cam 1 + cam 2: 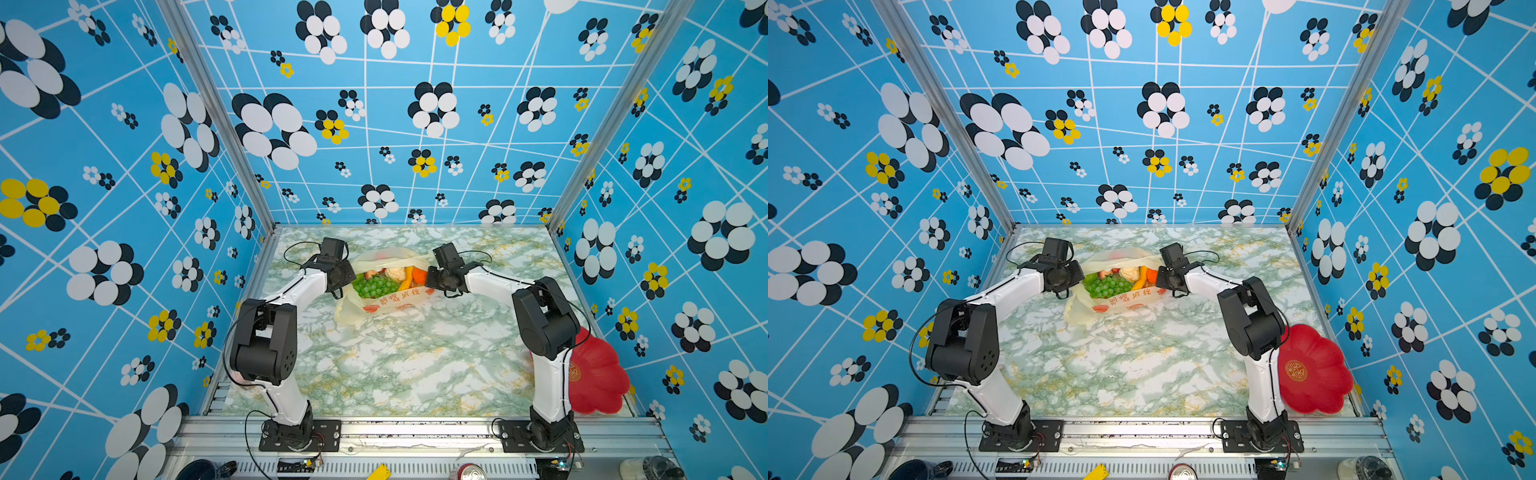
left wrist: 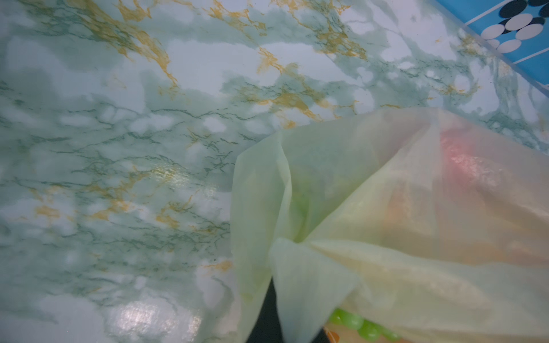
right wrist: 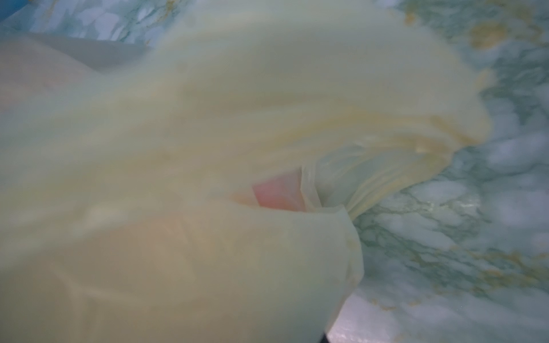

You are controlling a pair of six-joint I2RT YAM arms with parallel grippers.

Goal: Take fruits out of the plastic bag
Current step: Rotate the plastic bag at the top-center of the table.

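Observation:
The plastic bag [image 1: 390, 305] [image 1: 1121, 301] lies at the far middle of the marble table [image 1: 395, 365], its mouth stretched wide between my two grippers. Inside show the fruits: a green grape bunch [image 1: 376, 286] [image 1: 1108, 285], a cream piece [image 1: 395, 273], an orange [image 1: 419, 275] and a red strawberry [image 1: 370, 274]. My left gripper [image 1: 348, 279] [image 1: 1079, 279] is shut on the bag's left rim. My right gripper [image 1: 432, 278] [image 1: 1160, 279] is shut on the right rim. In the left wrist view the bag's film [image 2: 386, 208] drapes over a dark finger [image 2: 267, 314], beside the grapes [image 2: 356, 322]. In the right wrist view the bag [image 3: 208, 118] hides the jaws.
A red flower-shaped plate [image 1: 598, 374] [image 1: 1312, 370] lies at the near right corner, partly behind the right arm. Blue patterned walls close in the table on three sides. A metal rail [image 1: 415, 432] with both arm bases runs along the front edge.

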